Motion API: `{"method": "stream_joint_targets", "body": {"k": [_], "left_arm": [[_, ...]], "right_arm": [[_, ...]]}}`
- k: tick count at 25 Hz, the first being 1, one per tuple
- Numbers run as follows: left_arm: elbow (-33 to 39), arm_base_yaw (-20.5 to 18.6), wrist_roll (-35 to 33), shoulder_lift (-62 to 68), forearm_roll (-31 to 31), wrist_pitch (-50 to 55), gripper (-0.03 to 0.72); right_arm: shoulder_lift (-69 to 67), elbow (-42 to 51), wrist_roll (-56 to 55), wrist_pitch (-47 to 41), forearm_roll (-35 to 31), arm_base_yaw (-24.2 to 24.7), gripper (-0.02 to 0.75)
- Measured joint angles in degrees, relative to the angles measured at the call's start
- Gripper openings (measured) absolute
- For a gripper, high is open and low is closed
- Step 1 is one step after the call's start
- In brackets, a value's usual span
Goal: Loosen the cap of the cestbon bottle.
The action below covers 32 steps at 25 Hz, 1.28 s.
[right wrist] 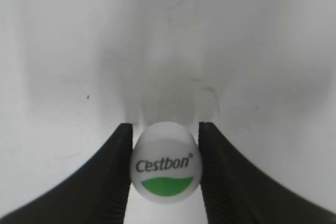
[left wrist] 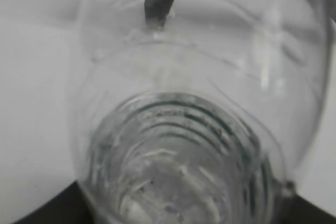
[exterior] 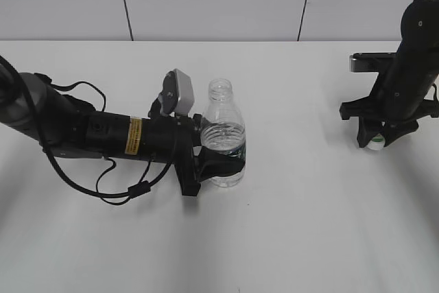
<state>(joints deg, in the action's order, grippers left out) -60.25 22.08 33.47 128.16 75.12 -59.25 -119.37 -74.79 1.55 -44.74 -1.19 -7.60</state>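
Note:
The clear cestbon bottle stands upright mid-table with its neck bare. My left gripper is shut around its lower body, over the green label. In the left wrist view the bottle fills the frame, and the black fingers show only at the bottom corners. The white cap, with dark grey Cestbon lettering on top, sits between the black fingers of my right gripper, which is shut on it. In the exterior view that right gripper points down at the table on the right, the cap at its tip.
A white table carries everything. A cable loops under the left arm. A dark flat part sticks out from the right arm near the back wall.

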Motion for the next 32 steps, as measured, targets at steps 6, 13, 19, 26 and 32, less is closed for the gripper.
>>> {"method": "stream_joint_targets", "body": {"k": [6,13,19,26,32], "left_arm": [[0.0,0.0,0.1,0.0,0.0,0.0,0.368],[0.0,0.0,0.1,0.0,0.0,0.0,0.366],[0.0,0.0,0.1,0.0,-0.6,0.5,0.366],[0.0,0.2,0.1,0.0,-2.8,1.3,0.369],[0.0,0.2,0.1,0.0,-4.3,1.5,0.432]], "right_arm": [[0.0,0.0,0.0,0.0,-0.9,0.0,0.363],[0.0,0.0,0.0,0.0,-1.5,0.0,0.417],[-0.1,-1.9,0.0,-1.1,-1.6,0.0,0.417],[-0.1,-6.7,0.0,-4.6,-2.0,0.0,0.417],[-0.1,-8.1,0.0,-5.2,-2.4,0.0,0.417]]}}
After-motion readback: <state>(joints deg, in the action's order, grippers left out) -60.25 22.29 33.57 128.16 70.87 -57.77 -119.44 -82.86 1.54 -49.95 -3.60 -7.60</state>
